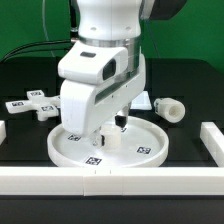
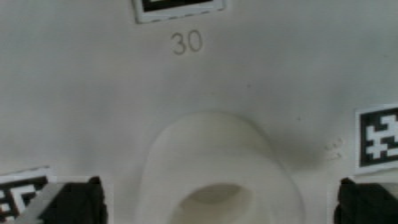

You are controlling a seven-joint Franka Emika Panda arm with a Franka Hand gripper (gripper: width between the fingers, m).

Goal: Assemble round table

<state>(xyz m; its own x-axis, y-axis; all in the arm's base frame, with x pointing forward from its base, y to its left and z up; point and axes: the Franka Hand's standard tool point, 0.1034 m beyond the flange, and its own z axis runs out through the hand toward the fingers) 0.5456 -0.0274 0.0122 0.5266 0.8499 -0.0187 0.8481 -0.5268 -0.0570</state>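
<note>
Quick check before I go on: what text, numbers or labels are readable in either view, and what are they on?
"30": printed on the round disc, next to a square tag, wrist view.
Tags on the disc and on the cross-shaped piece: black-and-white patterns only, no words.
Exterior view: nothing else legible, any print there is too small to read.

Exterior view wide, wrist view close over disc [image 1: 162, 130]

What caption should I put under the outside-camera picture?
Open gripper low over the round disc, cross-shaped piece and cylinder leg lying beyond it.
</note>
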